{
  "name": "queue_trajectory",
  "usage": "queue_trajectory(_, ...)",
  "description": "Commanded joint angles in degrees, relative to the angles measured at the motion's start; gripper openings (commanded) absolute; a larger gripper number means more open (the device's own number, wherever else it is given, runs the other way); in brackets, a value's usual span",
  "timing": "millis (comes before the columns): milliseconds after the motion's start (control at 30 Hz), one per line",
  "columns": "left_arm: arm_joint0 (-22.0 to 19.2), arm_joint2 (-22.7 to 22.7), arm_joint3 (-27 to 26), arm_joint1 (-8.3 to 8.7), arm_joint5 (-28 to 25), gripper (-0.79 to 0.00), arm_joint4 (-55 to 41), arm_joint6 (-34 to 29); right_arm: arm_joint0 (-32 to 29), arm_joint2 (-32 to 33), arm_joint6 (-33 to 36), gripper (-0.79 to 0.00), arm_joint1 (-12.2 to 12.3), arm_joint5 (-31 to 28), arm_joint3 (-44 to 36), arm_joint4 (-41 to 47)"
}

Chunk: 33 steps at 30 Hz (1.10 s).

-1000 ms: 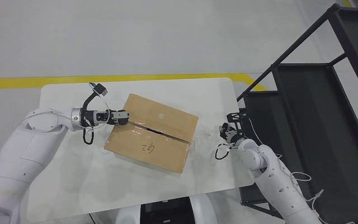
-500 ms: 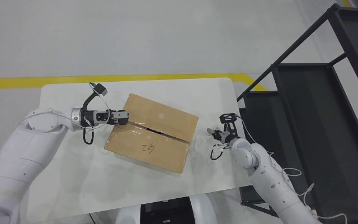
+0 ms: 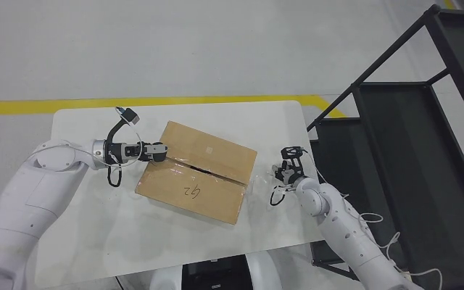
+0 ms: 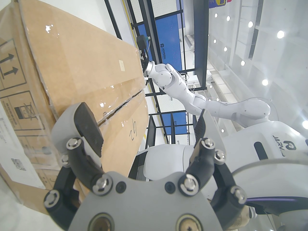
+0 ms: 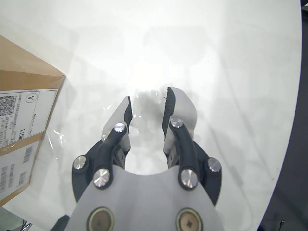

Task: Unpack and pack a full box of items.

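Our right gripper (image 5: 148, 97) hangs low over the white table (image 5: 192, 37), close to its right edge and about midway along it. Its fingers (image 5: 169, 106) stand parted and released, with clear plastic film between them on the tabletop. A few clear, shiny glints lie on the surface between this gripper and the box, from the same film.

Just beside it, but apart from it, we see the right end of the cardboard box (image 3: 199, 170). The box lies in the middle of the table, turned askew to the edges, with one corner pointing toward the near edge. Its top flaps are down and meet along a lengthwise seam under clear tape, where a thin dark gap shows. The nearer flap bears a handwritten mark, and printed labels cover both ends.

At the box's left end, level with its top edge where the seam runs out, we find the left gripper (image 4: 142, 114). Its fingers (image 4: 87, 126) are spread wide and grasp nothing — one pad sits right at the cardboard's upper edge, and we cannot tell whether it touches.

Off the table's right edge stands a black rack (image 3: 391, 138), and beyond the far edge a yellow line (image 3: 145, 104) runs across the floor.
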Motion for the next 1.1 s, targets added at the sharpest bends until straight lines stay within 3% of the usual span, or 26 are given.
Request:
queue_trajectory(0,0.0,0.0,0.0,0.00,0.0,0.000,0.0,0.0,0.2,-0.1,0.1,-0.422,-0.1,0.2,0.4,-0.3)
queue_trajectory(100,0.0,0.0,0.0,0.00,0.0,0.000,0.0,0.0,0.4,-0.3,0.0,-0.453,-0.2,0.3,0.7,-0.7)
queue_trajectory(200,0.0,0.0,0.0,0.00,0.0,0.000,0.0,0.0,0.6,-0.5,-0.1,-0.594,-0.3,0.5,1.0,-1.6)
queue_trajectory(267,0.0,0.0,0.0,0.00,0.0,0.000,0.0,0.0,0.6,-0.7,-0.3,-0.754,-0.4,0.9,1.2,-2.4)
queue_trajectory(300,0.0,0.0,0.0,0.00,0.0,0.000,0.0,0.0,0.6,-0.8,-0.4,-0.785,-0.4,1.0,1.2,-2.7)
queue_trajectory(533,0.0,0.0,0.0,0.00,0.0,0.000,0.0,0.0,0.0,0.1,-1.2,-0.785,-0.4,0.8,0.1,-3.1)
queue_trajectory(700,0.0,0.0,0.0,0.00,0.0,0.000,0.0,0.0,-3.0,4.0,-1.2,-0.785,0.3,-1.4,-5.4,-2.1)
queue_trajectory(833,0.0,0.0,0.0,0.00,0.0,0.000,0.0,0.0,-7.5,9.5,0.6,-0.785,1.3,-7.0,-11.9,2.5)
queue_trajectory(1067,0.0,0.0,0.0,0.00,0.0,0.000,0.0,0.0,-15.0,19.9,10.9,-0.785,3.0,-23.9,-19.9,21.6)
